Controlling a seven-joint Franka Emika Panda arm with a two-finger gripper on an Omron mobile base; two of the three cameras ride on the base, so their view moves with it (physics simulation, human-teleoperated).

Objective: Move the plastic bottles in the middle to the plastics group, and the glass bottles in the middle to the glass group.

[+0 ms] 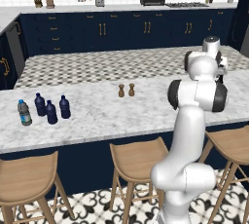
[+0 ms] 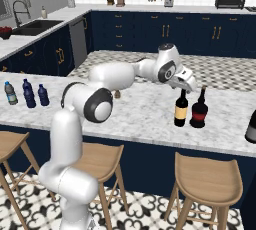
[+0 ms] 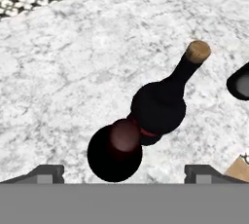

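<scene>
The gripper (image 2: 186, 87) is hovering at a tilt near the wine bottle (image 2: 181, 108), whose long axis is standing upright and slanting diagonally across the hand view. In the hand view the fingertips are sitting wide apart, gripping nothing. The bottle is standing just beside the red-labelled bottle (image 2: 199, 109) — the glass group. Well away from that landmark, along the counter (image 1: 146, 108), three navy bottles (image 1: 51, 111) are clustering by the water bottle (image 1: 24, 113).
</scene>
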